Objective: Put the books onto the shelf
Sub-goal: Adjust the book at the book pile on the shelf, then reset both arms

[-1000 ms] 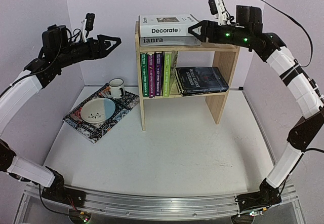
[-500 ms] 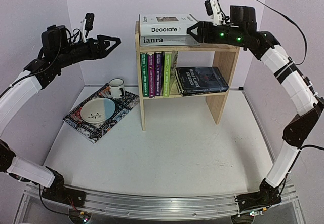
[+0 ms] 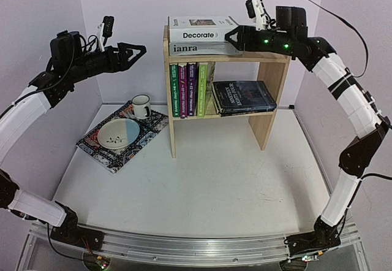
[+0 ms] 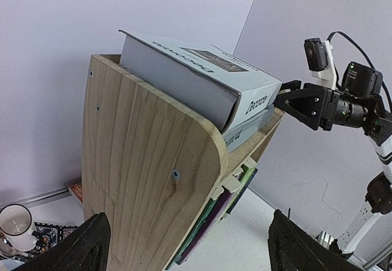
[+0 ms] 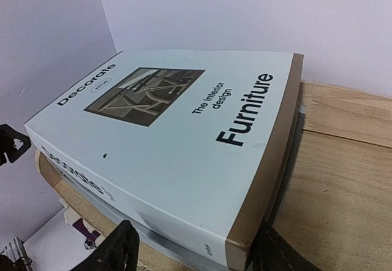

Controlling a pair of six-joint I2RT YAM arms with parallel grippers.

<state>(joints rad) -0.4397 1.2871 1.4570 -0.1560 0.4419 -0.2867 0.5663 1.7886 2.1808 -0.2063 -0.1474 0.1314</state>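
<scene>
**Top external view.** The left gripper hangs in the air to the left of the shelf. Its jaws are spread wide and it holds nothing. The right gripper is at the right end of the white Decorate book, which lies flat on the grey ianra book on the shelf's top board. On the lower tier, thin upright books stand at the left and two dark books lie stacked at the right. On the table to the left, a patterned mat carries a bowl and a mug. Since the earlier frame the right gripper has slid a little left toward the Decorate book. The left arm has not moved.

**Left wrist view.** The left gripper's fingers stand far apart, well short of the shelf's side panel. This view also shows the right gripper's tips just beside the book's corner.

**Right wrist view.** Here the right gripper's fingers are seen standing apart, with the book's near corner between them. Whether they press on it cannot be told.
</scene>
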